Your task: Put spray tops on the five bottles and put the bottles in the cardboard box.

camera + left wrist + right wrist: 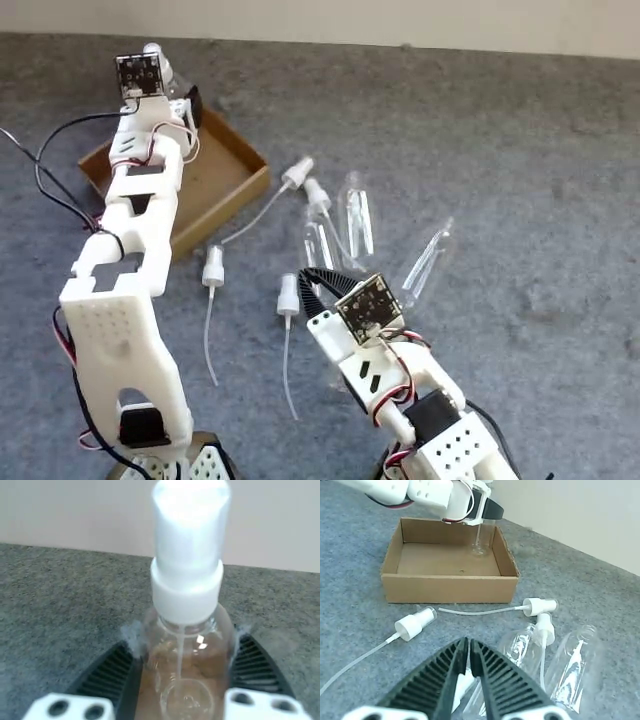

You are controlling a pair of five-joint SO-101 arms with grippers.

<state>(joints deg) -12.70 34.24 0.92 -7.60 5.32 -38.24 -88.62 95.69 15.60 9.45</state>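
Left wrist view puts the left gripper (184,660) with its black ribbed jaws clamped on both sides of a clear round plastic bottle (184,690), just under the shoulder. A white plastic spray top (187,555) is seated on the neck, its thin dip tube running down inside. In the upper left of the high view this gripper (185,105) holds the bottle upright over the shallow brown cardboard box (235,150). The right wrist view shows the bottle's base low inside the far end of the box (450,587); whether it touches the floor I cannot tell.

At the bottom centre of its own view, the right gripper (469,645) has its jaws almost together on nothing. It hangs just above the loose clear bottles (575,672) lying on the grey carpeted table (360,605), with loose white spray tops (415,622) between them and the box.

These bottles look light, thin-walled and slick, so a hard squeeze would likely dent them and a weak one let them slide. The body just below the shoulder seems the best hold. The tops are probably best taken by the stiff collar, since the tubes look limp
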